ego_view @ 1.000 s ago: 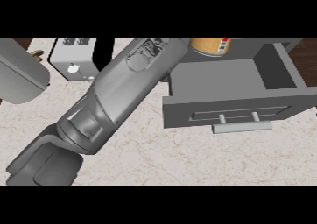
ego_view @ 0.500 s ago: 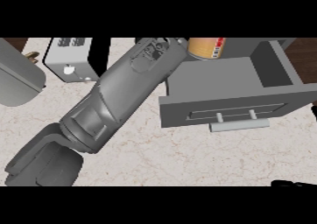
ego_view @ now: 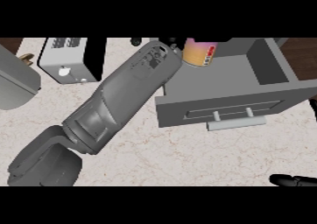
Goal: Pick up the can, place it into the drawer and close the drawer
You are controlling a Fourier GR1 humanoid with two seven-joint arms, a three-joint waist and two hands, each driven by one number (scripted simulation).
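The can [ego_view: 200,53], orange and pink with a red label, shows at the top of the head view, over the back left corner of the open grey drawer [ego_view: 251,74]. My left forearm runs from the lower left up to it and hides most of my left hand [ego_view: 171,42]. Only black fingers show left of the can and across its top, reaching past its right side. The drawer is pulled out towards me, its front panel and bar handle [ego_view: 232,123] facing the lower edge. A few straight fingers of my right hand [ego_view: 295,180] lie at the lower right corner, away from the drawer.
A white toaster [ego_view: 69,59] stands at the back left. A large grey rounded object [ego_view: 12,85] fills the left edge. Marbled counter [ego_view: 187,157] spreads in front of the drawer. Dark wood [ego_view: 310,57] shows past the drawer's right wall.
The can and my left hand have come slightly down and left, closer to the drawer's inside. My right hand's fingers have come into view at the lower right.
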